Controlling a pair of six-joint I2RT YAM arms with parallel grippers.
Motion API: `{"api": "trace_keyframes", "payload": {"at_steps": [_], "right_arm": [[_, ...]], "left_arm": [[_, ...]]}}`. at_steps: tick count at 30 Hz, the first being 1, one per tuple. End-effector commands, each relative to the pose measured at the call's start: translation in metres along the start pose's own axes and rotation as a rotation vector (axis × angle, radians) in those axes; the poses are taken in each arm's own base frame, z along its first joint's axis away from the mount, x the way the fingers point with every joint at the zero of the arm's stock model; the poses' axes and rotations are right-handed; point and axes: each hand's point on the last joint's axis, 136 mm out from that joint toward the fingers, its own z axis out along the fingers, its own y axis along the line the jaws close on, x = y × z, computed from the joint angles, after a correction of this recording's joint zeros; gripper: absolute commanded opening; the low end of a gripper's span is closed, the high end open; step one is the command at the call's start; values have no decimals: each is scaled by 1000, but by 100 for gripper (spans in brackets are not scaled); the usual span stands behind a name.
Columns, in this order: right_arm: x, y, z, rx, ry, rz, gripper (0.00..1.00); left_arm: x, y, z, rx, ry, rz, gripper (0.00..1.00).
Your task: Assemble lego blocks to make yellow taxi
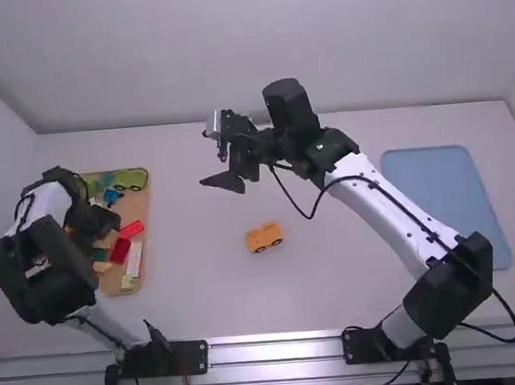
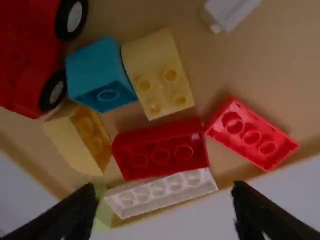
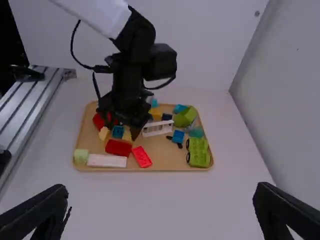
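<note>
Centrally, orange car [image 1: 264,236] on table [image 1: 194,295], right gripper [image 1: 215,155] above it, fingers apart, left gripper [image 1: 101,221] over tray [image 1: 140,206], fingers also apart, yellow block [image 2: 155,67] touching blue block [image 2: 95,72], dark red block [image 2: 160,150] beside white block [image 2: 160,193] in tray.

Seeing a blue tray [image 1: 452,173] lying at the right of the white table [image 1: 336,284], a metal rail [image 1: 276,365] running along its near edge, pale walls [image 1: 184,55] rising behind and beside.
</note>
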Motion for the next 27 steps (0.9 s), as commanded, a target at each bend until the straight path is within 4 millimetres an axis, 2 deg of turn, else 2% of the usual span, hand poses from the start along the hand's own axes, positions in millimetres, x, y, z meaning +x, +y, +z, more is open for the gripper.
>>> {"api": "trace_keyframes", "payload": {"at_steps": [1,2,7,13,18,27], "right_arm": [[-20,-3,-10,25,-27,-35,99],[-19,-5,-10,37,-20,-35,99],[-18,-5,-10,41,-15,-32,99],[-15,-5,-11,41,-4,-20,99],[-11,-12,-11,78,17,-21,99],[-12,-11,-11,78,17,-22,99]], "left_arm": [[-4,1,3,-12,-11,-36,64],[-6,0,3,-7,-20,-37,60],[-12,-3,10,-8,-30,-58,57],[-11,2,22,-48,-13,-60,57],[-18,3,31,-65,-34,-80,57],[-25,-2,36,-41,-68,-88,57]]}}
